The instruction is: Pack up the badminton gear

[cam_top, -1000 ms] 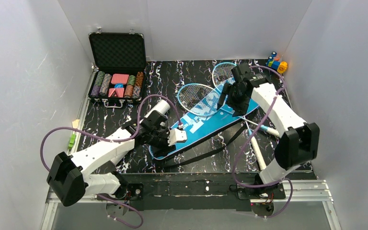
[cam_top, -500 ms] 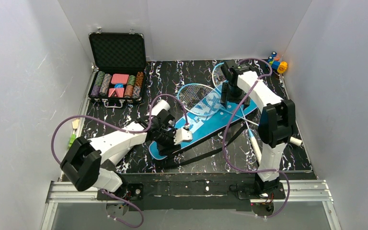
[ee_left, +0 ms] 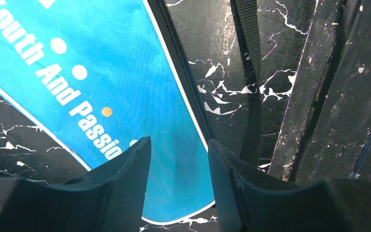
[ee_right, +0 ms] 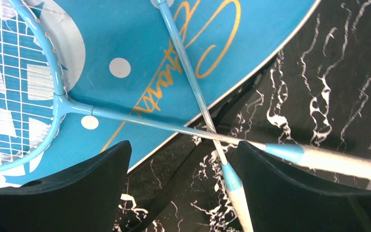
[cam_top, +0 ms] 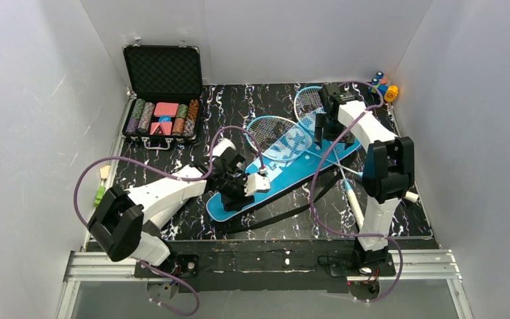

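Right gripper (ee_right: pixel 183 150) apart, empty, above crossed racket shafts (ee_right: pixel 206 128) at wide end of blue racket bag (cam_top: pixel 285 171) on bench (cam_top: pixel 239 100). Left gripper (ee_left: pixel 178 145) apart, over bag's narrow end. Risk: closing at crossing pinches both shafts, drags bag.

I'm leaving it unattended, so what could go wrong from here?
The right gripper hangs open over two crossed racket shafts; closing there could catch both or scissor them. The left gripper is open over the narrow end of the bag, with the black strap close beside; it might snag the strap.
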`<state>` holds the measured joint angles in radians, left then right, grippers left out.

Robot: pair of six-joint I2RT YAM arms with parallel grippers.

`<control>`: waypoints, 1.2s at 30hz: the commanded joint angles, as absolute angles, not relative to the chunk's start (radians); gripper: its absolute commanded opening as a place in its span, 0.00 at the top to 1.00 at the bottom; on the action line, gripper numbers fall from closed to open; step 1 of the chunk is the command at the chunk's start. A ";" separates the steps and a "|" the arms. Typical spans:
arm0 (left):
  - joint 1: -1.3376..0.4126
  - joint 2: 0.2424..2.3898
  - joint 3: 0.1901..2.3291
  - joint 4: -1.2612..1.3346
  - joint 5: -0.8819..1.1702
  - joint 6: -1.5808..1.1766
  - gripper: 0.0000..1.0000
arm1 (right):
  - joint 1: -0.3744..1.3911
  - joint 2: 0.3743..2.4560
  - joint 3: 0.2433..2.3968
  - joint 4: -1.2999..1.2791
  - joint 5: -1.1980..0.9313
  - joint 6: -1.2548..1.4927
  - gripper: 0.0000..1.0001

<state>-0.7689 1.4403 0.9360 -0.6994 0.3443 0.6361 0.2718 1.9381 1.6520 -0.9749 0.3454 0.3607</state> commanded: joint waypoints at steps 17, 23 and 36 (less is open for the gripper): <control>-0.774 1.337 1.001 -0.761 0.340 0.637 0.53 | 0.374 1.985 1.546 -0.868 0.454 0.294 0.15; -0.774 1.352 1.012 -0.763 0.343 0.635 0.53 | 0.385 1.987 1.533 -0.863 0.456 0.305 0.17; -0.773 1.371 1.075 -0.806 0.367 0.633 0.53 | 0.358 2.062 1.692 -0.945 0.561 0.347 0.16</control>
